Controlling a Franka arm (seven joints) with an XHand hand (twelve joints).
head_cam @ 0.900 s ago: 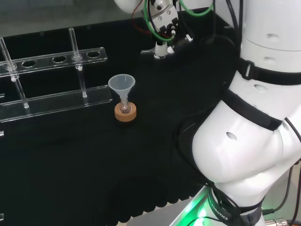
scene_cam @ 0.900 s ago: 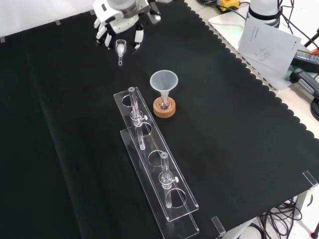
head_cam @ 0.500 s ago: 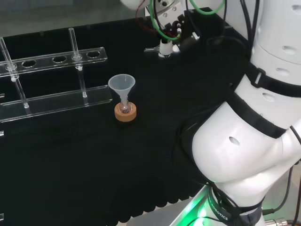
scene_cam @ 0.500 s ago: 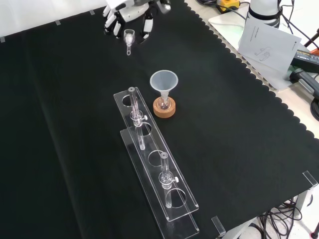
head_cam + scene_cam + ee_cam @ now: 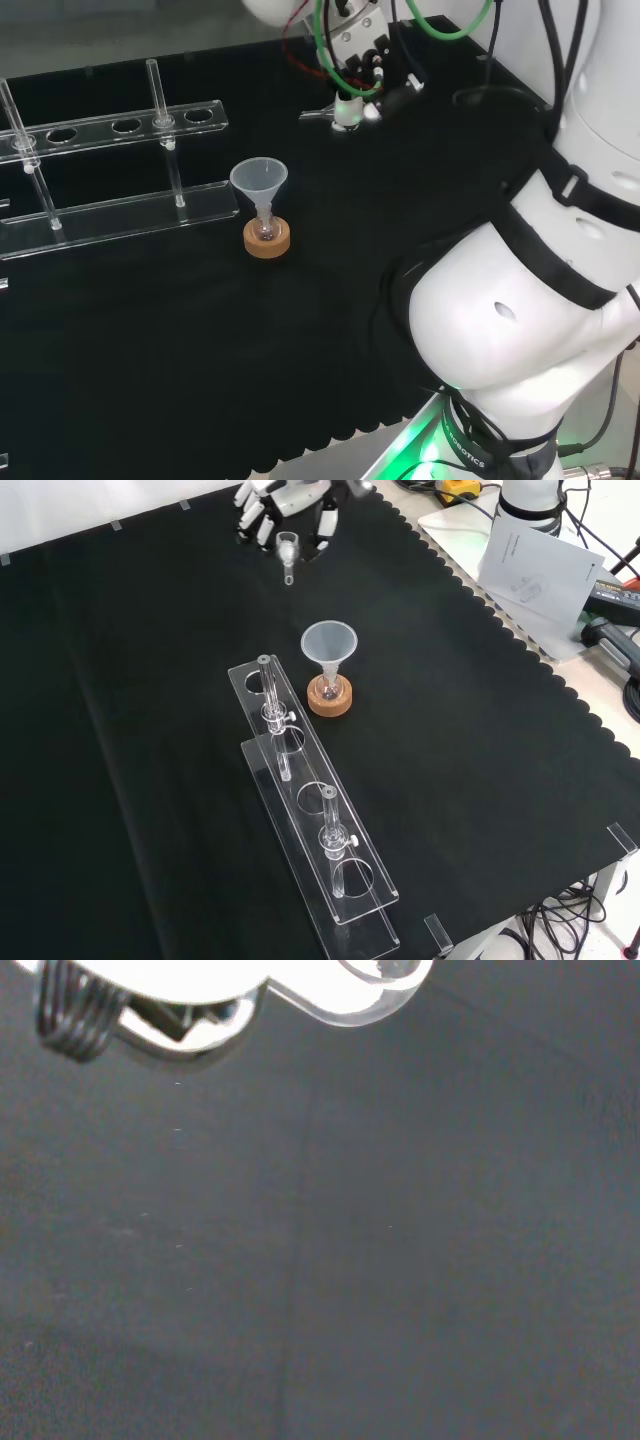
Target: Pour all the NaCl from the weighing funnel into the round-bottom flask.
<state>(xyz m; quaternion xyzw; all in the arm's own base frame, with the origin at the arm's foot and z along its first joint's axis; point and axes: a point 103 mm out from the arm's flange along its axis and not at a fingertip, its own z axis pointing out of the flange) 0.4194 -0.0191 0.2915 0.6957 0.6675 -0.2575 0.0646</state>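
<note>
At the front view's top centre, the black and white hand curls its fingers round a small clear glass weighing funnel. Mid-frame, a translucent conical funnel sits in the round-bottom flask on a cork ring.

front view | funnel in flask on cork ring | rack left

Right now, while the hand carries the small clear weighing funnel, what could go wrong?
1. The small clear weighing funnel in the hand is far from the wide clear plastic funnel; tilted early, it may spill salt on the black cloth.
2. The small round-bottom flask on its cork ring could tip if bumped.
</note>
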